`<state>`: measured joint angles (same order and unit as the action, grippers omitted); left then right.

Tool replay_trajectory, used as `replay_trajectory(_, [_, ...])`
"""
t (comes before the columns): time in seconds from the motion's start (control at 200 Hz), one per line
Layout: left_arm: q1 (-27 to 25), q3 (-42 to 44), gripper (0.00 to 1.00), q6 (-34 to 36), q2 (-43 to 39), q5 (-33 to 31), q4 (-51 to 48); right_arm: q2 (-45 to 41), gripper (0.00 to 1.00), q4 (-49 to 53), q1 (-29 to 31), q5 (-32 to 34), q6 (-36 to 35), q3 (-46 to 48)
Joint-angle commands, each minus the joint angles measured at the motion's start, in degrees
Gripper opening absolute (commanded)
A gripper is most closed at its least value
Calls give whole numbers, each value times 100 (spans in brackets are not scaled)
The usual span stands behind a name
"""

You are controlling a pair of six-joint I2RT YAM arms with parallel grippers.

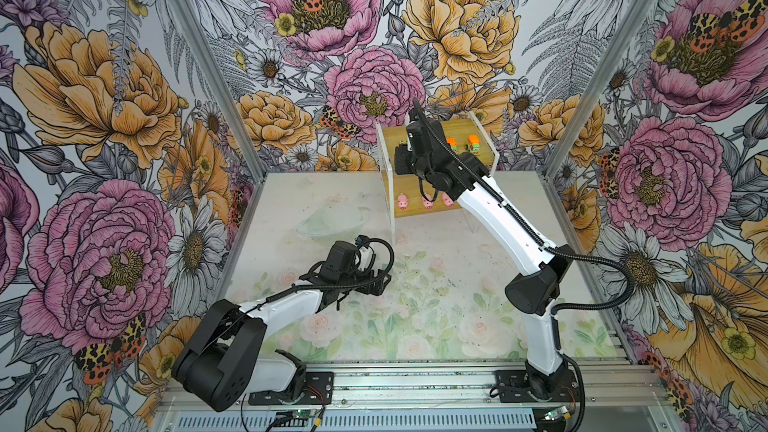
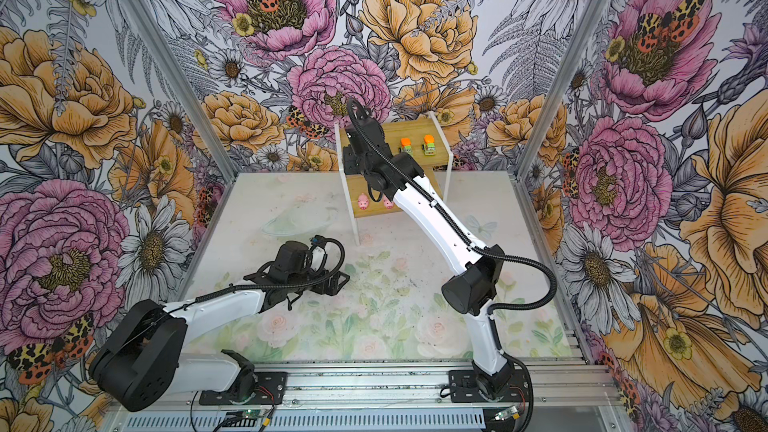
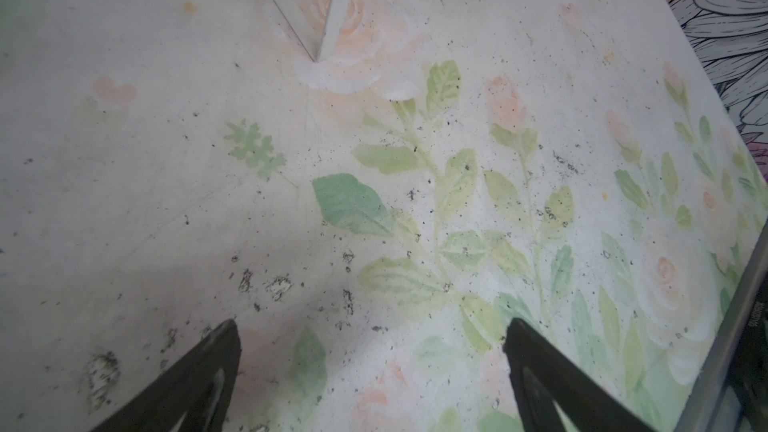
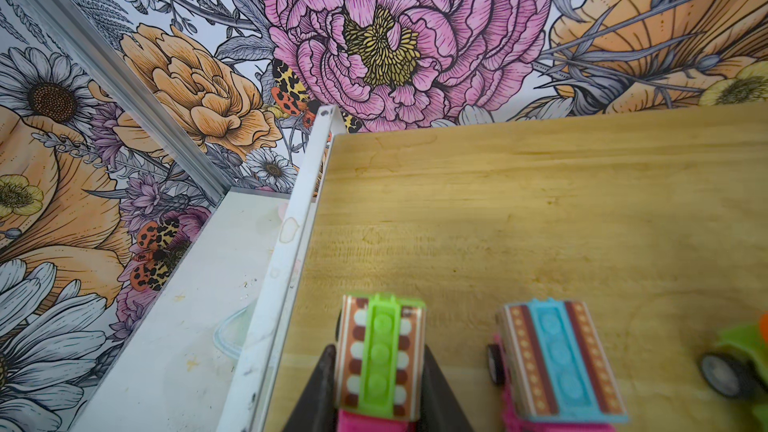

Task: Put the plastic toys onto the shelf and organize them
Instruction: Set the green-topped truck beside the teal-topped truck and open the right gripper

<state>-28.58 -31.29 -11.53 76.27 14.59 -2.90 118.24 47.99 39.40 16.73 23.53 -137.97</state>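
The right claw [image 4: 379, 357] is pinched almost closed on a pink truck [image 4: 380, 326], squeezing its flat sides above the shelf [image 4: 540, 209] top board. It looks light, hard and slick, likely to roll. A second pink truck [image 4: 557, 351] sits just beside the claw.

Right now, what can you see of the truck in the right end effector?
The truck looks plastic: pink body, brown-and-cream striped top, green studded strip. The right end effector is shut on its sides. It is level over the top board of the shelf, by the white frame edge, apart from the blue-strip truck. Wheel contact is hidden.
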Motion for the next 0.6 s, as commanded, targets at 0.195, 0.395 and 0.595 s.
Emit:
replay_trajectory(0.195, [89,-70,99,72,55,112,179,186,26,0,-44,-71,12,-238])
replay_trajectory(0.395, [90,-61,99,60,51,114,184,206,29,6,-54,-100,-13,-237])
replay_trajectory(0.595, [98,-61,99,63,46,124,193,207,37,5,-59,-153,-13,-217])
